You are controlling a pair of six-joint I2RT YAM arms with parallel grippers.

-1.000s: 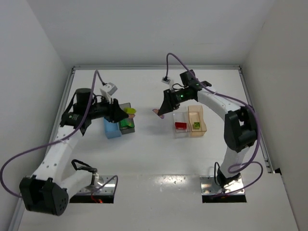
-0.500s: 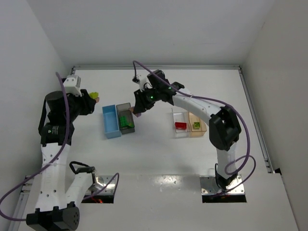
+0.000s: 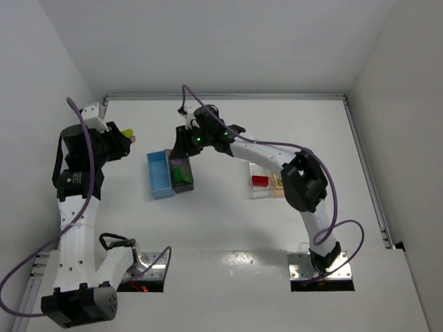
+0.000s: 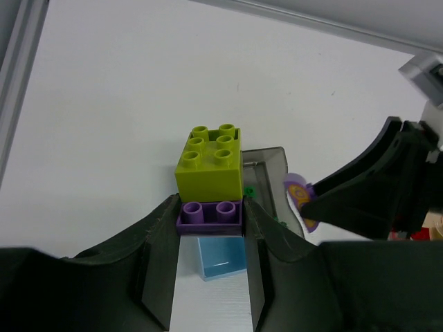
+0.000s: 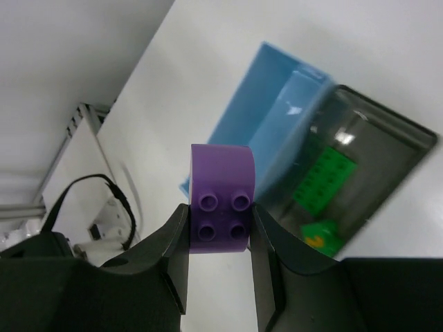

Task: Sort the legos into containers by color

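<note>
Because its stack joins two colours, we note the left gripper [image 4: 210, 216] pinching the purple brick [image 4: 209, 211] beneath a yellow-green brick [image 4: 209, 162], aloft at far left, probably for splitting. The right gripper [image 5: 220, 227] pinches a rounded purple brick [image 5: 221, 200] over the grey bin; the light blue bin [image 5: 273, 104] looks empty. The grey bin [image 5: 377, 121] holds green bricks [image 5: 324, 173]; the clear bin [image 3: 260, 191] holds a red brick [image 3: 259, 180].

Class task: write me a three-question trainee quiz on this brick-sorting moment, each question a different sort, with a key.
1. True or false: the right gripper is shut on a purple brick.
2. The bricks lying in the dark grey bin are: A red, B green, C purple.
3. Fill in: the left gripper grips a two-brick stack, yellow-green on top, ____ beneath.
Key: 1 true; 2 B; 3 purple.
</note>
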